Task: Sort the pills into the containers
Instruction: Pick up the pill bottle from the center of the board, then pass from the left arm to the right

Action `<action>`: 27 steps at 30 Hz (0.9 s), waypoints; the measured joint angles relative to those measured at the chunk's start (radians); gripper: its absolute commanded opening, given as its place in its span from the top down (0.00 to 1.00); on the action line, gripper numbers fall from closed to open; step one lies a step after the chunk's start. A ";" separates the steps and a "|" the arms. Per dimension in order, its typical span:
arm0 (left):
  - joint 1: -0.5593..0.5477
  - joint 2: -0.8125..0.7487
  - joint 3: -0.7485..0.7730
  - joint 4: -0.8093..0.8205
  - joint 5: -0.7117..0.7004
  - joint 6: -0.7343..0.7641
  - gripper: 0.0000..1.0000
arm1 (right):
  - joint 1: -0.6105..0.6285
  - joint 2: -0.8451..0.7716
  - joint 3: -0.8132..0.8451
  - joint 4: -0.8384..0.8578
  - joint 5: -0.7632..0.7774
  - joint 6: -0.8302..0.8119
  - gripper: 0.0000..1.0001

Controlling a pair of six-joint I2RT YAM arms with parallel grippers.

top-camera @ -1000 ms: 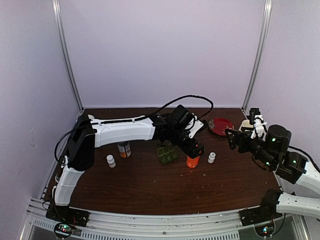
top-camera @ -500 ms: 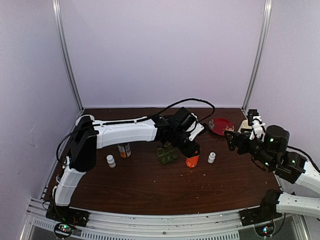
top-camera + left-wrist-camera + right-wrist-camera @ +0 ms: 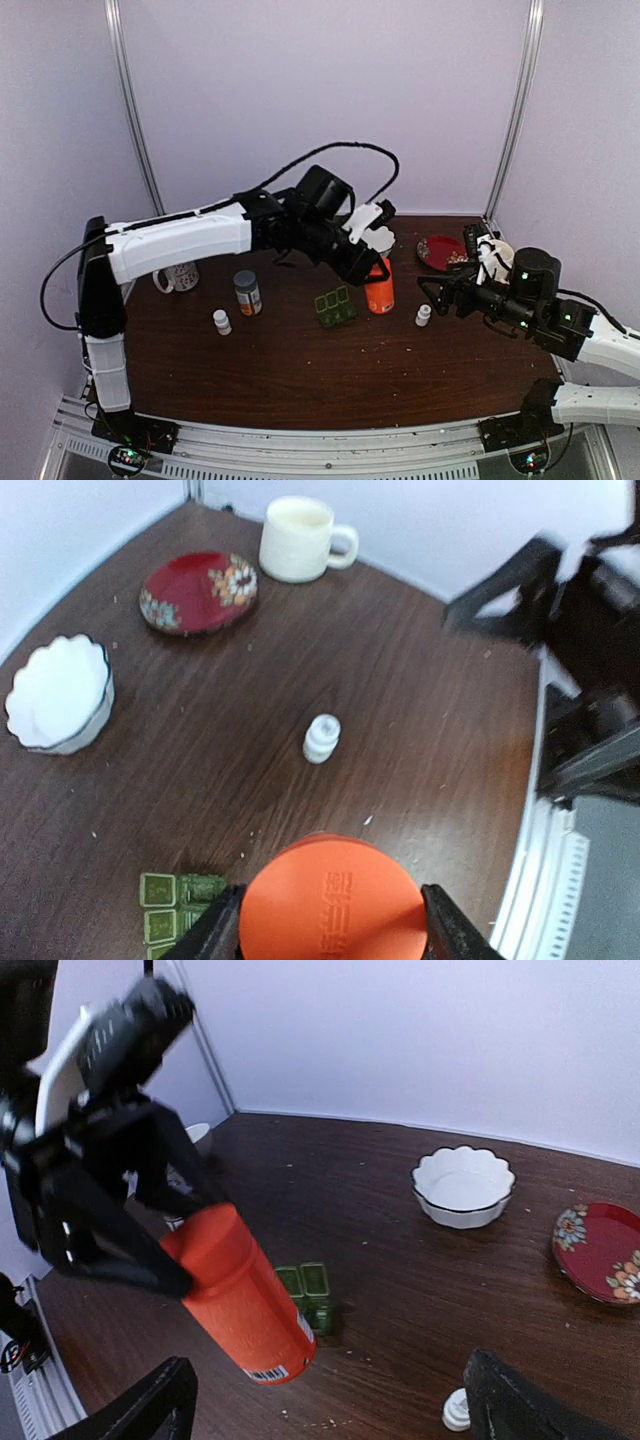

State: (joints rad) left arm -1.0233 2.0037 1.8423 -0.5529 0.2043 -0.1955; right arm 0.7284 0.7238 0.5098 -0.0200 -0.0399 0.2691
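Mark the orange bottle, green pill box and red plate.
orange bottle (image 3: 379, 292): top external, side wall.
green pill box (image 3: 335, 307): top external, its middle.
red plate (image 3: 190, 590): left wrist, red centre.

Dark wooden table (image 3: 300, 380), green pill box (image 3: 335, 306), white bottles (image 3: 222, 321), red plate (image 3: 440, 250), bowl (image 3: 58, 695), mug (image 3: 297, 538)

Left arm (image 3: 180, 240) raised and outstretched, left fingers (image 3: 212, 932) clamped on an orange bottle (image 3: 330, 910) — right fingers (image 3: 520, 1405) spread wide.

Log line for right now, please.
left gripper: jaws shut on orange bottle, held tilted | right gripper: jaws open, empty | green pill box: untouched
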 measured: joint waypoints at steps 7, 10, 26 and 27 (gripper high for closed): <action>0.121 -0.282 -0.147 0.122 0.222 -0.076 0.61 | 0.000 0.056 -0.002 0.194 -0.273 0.037 0.05; 0.150 -0.336 -0.204 0.188 0.295 -0.124 0.61 | 0.000 0.090 -0.003 0.309 -0.364 0.078 0.05; 0.164 -0.430 -0.322 0.453 0.519 -0.359 0.61 | 0.081 0.259 0.090 0.592 -0.481 0.149 0.15; 0.164 -0.433 -0.322 0.463 0.525 -0.366 0.61 | 0.085 0.265 0.096 0.594 -0.481 0.149 0.17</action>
State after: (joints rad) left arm -0.8589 1.5711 1.5204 -0.0898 0.7292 -0.5617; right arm 0.8139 0.9886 0.6060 0.5739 -0.5205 0.4179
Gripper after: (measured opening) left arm 0.531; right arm 0.878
